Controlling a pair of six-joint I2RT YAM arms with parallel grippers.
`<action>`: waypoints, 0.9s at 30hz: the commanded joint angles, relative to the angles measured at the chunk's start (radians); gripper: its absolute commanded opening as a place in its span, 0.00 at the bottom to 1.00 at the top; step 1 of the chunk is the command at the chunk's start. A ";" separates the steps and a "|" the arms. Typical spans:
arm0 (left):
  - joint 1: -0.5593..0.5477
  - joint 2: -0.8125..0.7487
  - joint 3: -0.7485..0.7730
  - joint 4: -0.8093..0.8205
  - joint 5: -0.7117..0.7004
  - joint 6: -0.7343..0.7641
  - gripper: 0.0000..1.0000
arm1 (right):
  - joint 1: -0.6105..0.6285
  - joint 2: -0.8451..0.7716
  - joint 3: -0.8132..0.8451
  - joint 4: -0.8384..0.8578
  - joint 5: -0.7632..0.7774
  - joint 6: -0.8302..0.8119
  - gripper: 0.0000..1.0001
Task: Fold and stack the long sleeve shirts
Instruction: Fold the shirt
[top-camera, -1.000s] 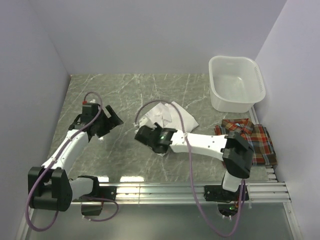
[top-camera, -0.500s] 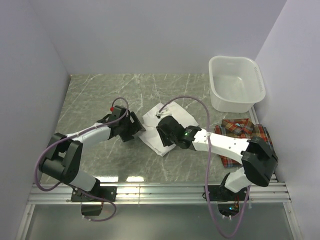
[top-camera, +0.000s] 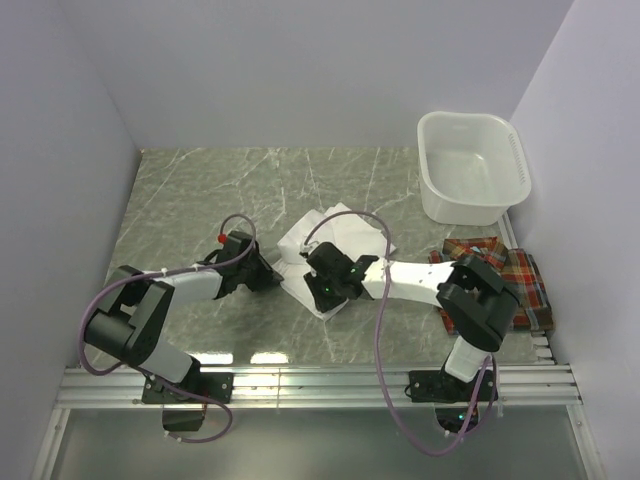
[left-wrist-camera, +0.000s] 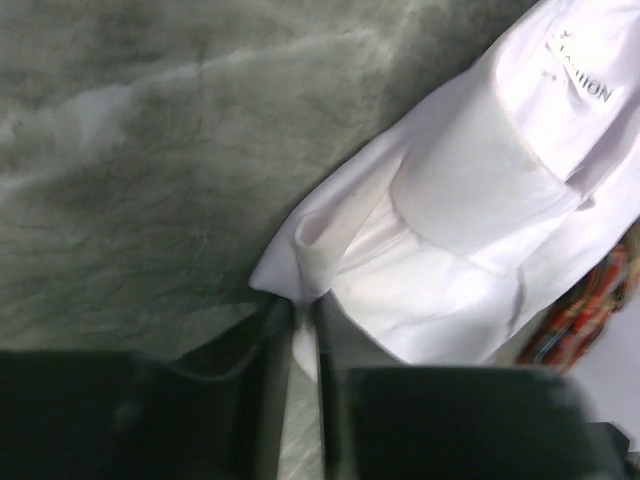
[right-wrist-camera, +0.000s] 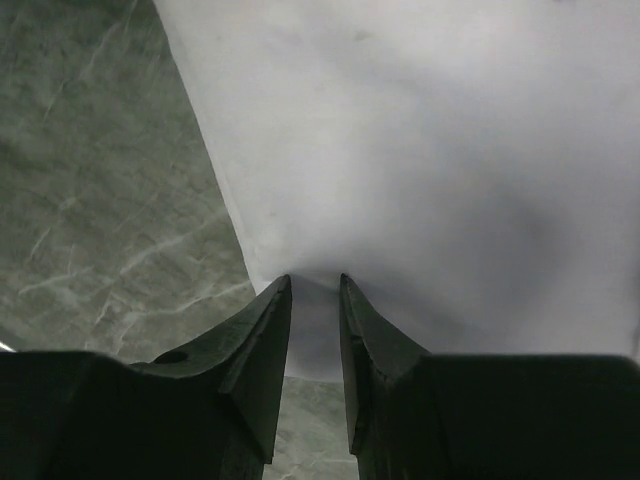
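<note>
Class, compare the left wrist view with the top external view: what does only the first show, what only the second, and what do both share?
Only left wrist: the printed label on the white shirt.
Only top external: the white basin and the right gripper on the shirt.
Both: the left gripper, the white shirt, the plaid shirt and the marbled table.
</note>
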 joint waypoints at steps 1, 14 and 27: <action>0.008 0.020 -0.079 0.063 -0.005 -0.013 0.13 | 0.031 0.020 0.009 -0.021 -0.091 -0.032 0.33; 0.204 0.037 -0.090 0.015 0.057 0.116 0.01 | 0.073 -0.015 0.077 -0.101 -0.090 -0.086 0.34; 0.276 -0.035 0.185 -0.249 -0.043 0.279 0.82 | -0.289 -0.188 0.149 -0.081 -0.054 0.043 0.58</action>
